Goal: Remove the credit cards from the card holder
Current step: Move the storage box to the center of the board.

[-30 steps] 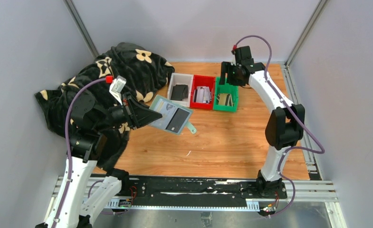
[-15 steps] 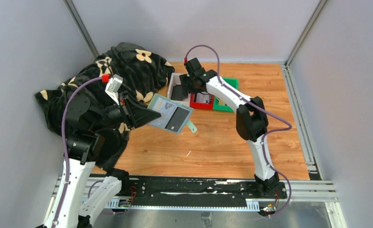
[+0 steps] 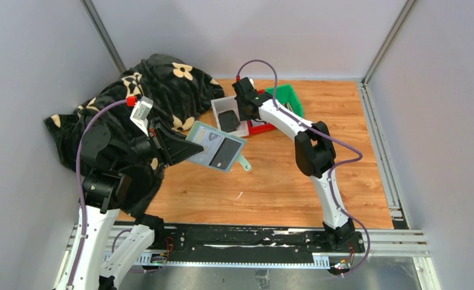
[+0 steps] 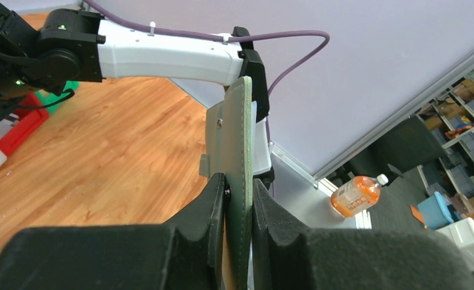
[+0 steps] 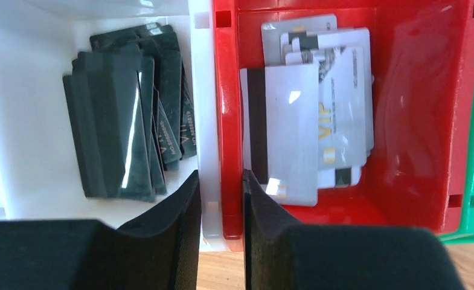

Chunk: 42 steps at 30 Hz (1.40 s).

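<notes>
Pointing rightward lengthwise: card holder (image 3: pixel 214 147)

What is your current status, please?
Left gripper shut on card holder, raised, open. Right gripper above white tray and red tray walls, grip unclear. Dark card in holder.

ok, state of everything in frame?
card holder: open, held aloft, dark card in slot.
white tray: holds black cards.
red tray: holds silvery-white cards.
green tray: contents hidden.
left pincer: shut on card holder edge.
right pincer: astride white/red tray walls; grip unclear.
</notes>
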{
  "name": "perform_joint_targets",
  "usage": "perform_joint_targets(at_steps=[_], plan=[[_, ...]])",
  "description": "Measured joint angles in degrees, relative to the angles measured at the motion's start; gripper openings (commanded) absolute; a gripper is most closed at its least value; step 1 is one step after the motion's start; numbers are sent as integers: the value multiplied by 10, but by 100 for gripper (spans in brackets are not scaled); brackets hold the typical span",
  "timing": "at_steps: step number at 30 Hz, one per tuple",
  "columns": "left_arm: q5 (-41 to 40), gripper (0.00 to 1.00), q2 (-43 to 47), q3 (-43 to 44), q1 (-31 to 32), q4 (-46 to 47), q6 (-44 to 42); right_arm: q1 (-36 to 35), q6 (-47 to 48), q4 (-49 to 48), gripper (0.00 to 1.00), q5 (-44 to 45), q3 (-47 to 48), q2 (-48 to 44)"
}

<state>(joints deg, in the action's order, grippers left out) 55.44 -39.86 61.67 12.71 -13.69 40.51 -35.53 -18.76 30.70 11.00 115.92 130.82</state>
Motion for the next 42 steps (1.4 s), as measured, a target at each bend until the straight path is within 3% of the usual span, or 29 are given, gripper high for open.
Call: perform_joint_targets(at_steps=[7,19,24,27,35,38,42], plan=[[1,0,0,0,0,4,2,-11,-6,-64,0,17,-98,-53],[10,0,3,0,0,4,2,-110,-124,-86,0,115,-290,-177],[11,0,7,0,0,4,2,-149,-172,-90,1,143,-328,-201],[12,0,9,0,0,4,2,-161,-201,-91,9,161,-339,-208],[17,0,15,0,0,2,-3,-166,-256,-66,62,166,-349,-227],[19,0,15,0,0,-4,-15,-165,-250,-59,76,156,-348,-246],[20,0,13,1,0,-28,-42,-160,-215,-59,78,109,-348,-309]])
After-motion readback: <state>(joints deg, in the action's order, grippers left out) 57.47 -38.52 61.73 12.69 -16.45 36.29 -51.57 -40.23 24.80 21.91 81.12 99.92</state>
